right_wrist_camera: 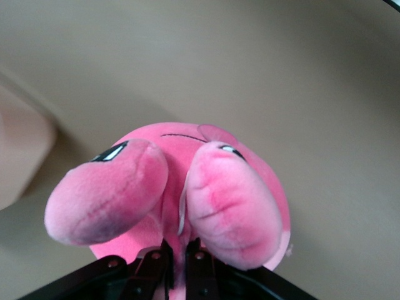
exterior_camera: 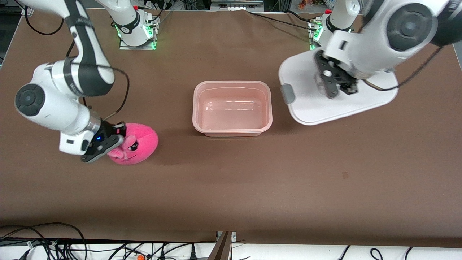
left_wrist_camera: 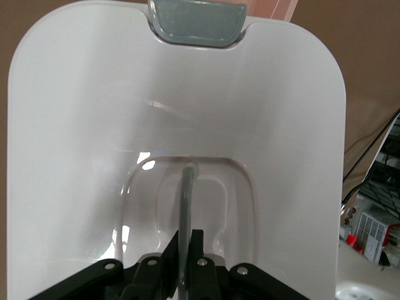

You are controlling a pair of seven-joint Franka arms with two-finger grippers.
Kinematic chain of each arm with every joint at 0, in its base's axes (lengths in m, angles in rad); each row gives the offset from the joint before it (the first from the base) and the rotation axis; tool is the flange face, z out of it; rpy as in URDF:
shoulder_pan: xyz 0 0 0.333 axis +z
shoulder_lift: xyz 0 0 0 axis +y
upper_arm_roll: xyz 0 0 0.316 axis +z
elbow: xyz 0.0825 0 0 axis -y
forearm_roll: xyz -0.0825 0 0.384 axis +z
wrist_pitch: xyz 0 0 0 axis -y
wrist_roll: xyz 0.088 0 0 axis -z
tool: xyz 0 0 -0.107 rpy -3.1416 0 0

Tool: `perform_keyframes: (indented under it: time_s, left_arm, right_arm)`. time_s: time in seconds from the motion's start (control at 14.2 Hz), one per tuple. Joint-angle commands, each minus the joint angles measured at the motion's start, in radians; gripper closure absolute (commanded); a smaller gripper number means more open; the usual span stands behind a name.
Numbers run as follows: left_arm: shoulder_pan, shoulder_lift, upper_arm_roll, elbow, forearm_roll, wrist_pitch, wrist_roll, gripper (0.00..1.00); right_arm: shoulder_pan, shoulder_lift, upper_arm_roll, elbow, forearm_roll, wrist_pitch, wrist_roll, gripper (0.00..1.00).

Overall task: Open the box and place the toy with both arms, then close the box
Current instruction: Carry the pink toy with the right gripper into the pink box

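1. Lid (exterior_camera: pixel 306 104), flat and white, hanging over the table toward the left arm's end, just beside the open box; looking stiff, smooth and light, likely prone to swinging if gripped off-centre. Gripping it by the thin handle bar in the recessed top (left_wrist_camera: pixel 186 206), which reads as the one sure hold.
2. Box (exterior_camera: pixel 232 108), sitting open and empty mid-table between the two arms; translucent pinkish plastic, seeming rigid but light enough to slide if nudged, so lowering straight in from above looks wise.
3. Toy (exterior_camera: pixel 139 142), held well above the table at the right arm's end, nearer to the front camera than the box; soft, squashy plush, likely light and unbreakable, giving way under a pinch. Holding it between the two paler ears (right_wrist_camera: pixel 228 200) at the top seam.
4. Left gripper (exterior_camera: pixel 334 86), over the lid, pressing its fingers (left_wrist_camera: pixel 197 250) together on the handle bar.
5. Right gripper (exterior_camera: pixel 104 142), against the toy, pinching plush between nearly closed fingers (right_wrist_camera: pixel 194 259).
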Motion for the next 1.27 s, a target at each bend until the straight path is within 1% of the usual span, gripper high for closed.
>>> perform_keyframes:
  time_s: [0.0, 0.07, 0.21, 0.28, 0.42, 0.56, 0.77, 0.91, 1.2]
  left_arm:
    - [0.01, 0.024, -0.016, 0.021, 0.093, -0.017, 0.08, 1.0]
    - [0.023, 0.031, -0.017, 0.026, 0.081, -0.017, 0.083, 1.0]
    - [0.016, 0.041, -0.019, 0.031, 0.076, -0.017, 0.081, 1.0]
    - [0.017, 0.041, -0.019, 0.031, 0.075, -0.017, 0.083, 1.0]
    - [0.022, 0.039, -0.019, 0.031, 0.079, -0.019, 0.083, 1.0]
    - [0.025, 0.041, -0.017, 0.032, 0.073, -0.019, 0.085, 1.0]
    - [0.026, 0.042, -0.017, 0.031, 0.073, -0.019, 0.085, 1.0]
    - [0.026, 0.042, -0.017, 0.031, 0.073, -0.019, 0.085, 1.0]
    - [0.026, 0.042, -0.017, 0.031, 0.071, -0.019, 0.085, 1.0]
  right_arm:
    - [-0.009, -0.024, 0.092, 0.069, -0.016, -0.107, -0.113, 1.0]
    - [-0.009, -0.026, 0.133, 0.081, -0.05, -0.116, -0.158, 1.0]
    - [0.003, -0.026, 0.234, 0.09, -0.125, -0.151, -0.161, 1.0]
    - [0.032, -0.024, 0.26, 0.089, -0.18, -0.156, -0.158, 1.0]
    - [0.133, -0.02, 0.265, 0.089, -0.22, -0.168, -0.16, 1.0]
    - [0.213, -0.012, 0.264, 0.089, -0.236, -0.171, -0.147, 1.0]
    - [0.299, 0.0, 0.264, 0.089, -0.282, -0.174, -0.135, 1.0]
    - [0.344, 0.014, 0.264, 0.089, -0.303, -0.173, -0.083, 1.0]
    - [0.416, 0.109, 0.262, 0.107, -0.37, -0.156, 0.024, 1.0]
